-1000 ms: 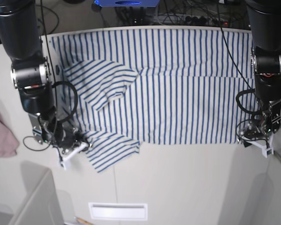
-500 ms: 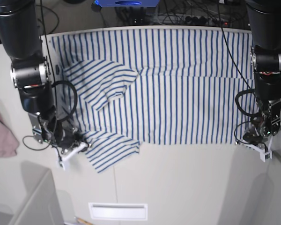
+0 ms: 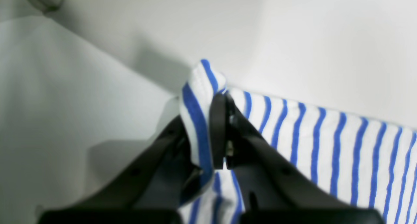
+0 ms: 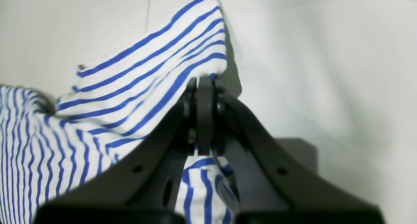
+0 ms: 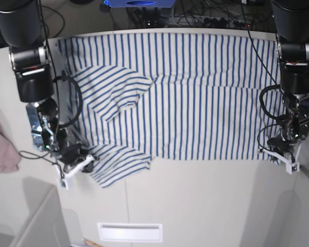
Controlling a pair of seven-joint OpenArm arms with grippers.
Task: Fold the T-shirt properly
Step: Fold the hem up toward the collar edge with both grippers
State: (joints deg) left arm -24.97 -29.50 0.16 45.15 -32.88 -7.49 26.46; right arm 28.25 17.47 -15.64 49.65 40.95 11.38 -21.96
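The T-shirt [image 5: 185,98], white with thin blue stripes, lies spread across the table, one sleeve folded over its body at the left. My left gripper [image 5: 279,156] is shut on the shirt's near right corner; in the left wrist view a fold of T-shirt [image 3: 198,119] stands pinched between the dark fingers [image 3: 219,129]. My right gripper [image 5: 77,165] is shut on the near left corner; in the right wrist view the T-shirt [image 4: 146,70] rises in a peak above the closed fingers [image 4: 205,113].
A dusty-pink cloth [image 5: 1,149] lies at the table's left edge. Cables [image 5: 206,20] and equipment sit behind the table's far edge. A white slot plate [image 5: 130,231] sits at the front. A grey bin edge [image 5: 36,221] shows at the lower left.
My left gripper has shut on the shirt's right corner. The right arm has lifted slightly and drawn the left corner a little outward.
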